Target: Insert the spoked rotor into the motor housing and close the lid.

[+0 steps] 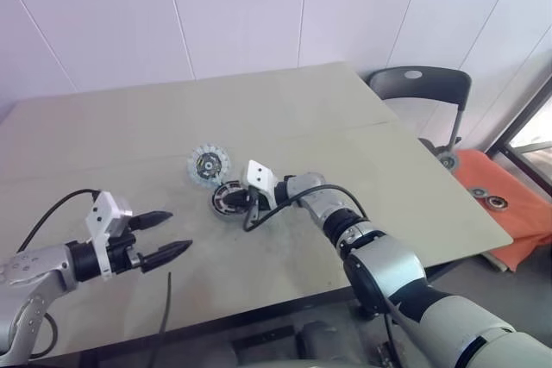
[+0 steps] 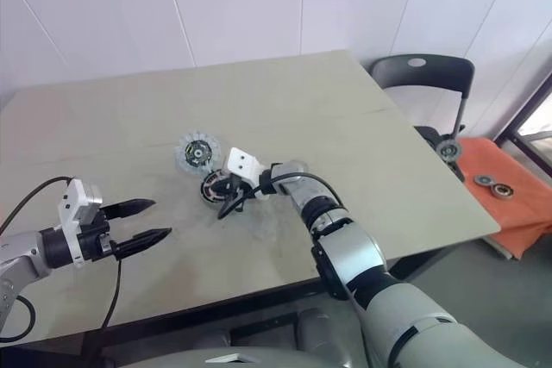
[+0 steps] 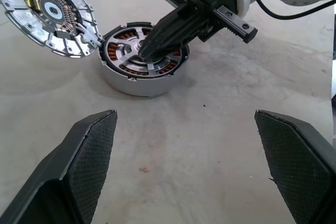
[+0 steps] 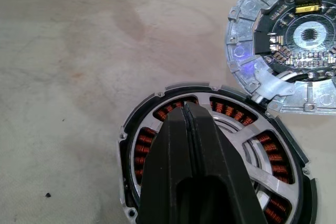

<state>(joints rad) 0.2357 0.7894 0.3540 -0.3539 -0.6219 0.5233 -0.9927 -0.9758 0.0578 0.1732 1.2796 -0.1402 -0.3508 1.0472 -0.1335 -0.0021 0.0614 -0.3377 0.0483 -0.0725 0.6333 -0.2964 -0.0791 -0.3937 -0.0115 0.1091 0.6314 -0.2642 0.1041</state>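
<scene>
The motor housing [image 3: 137, 86], a silver puck with copper windings, stands mid-table. The spoked rotor [image 4: 265, 181] sits inside it, silver spokes over the windings. The lid [image 3: 50, 11] lies open beside the housing, circuit side up, joined to it by a small metal tab. My right gripper [image 4: 186, 109] is shut, holding nothing, its tips down on the rotor's hub [image 3: 143, 51]. To the left and nearer the table's front edge, my left gripper [image 1: 177, 232] stands open and empty, pointing toward the housing, well short of it.
A dark chair [image 1: 423, 84] stands beyond the table's far right corner. Beside the table at right an orange cloth [image 1: 509, 204] carries small round parts. A black cable [image 1: 164, 316] hangs under my left gripper by the table's front edge.
</scene>
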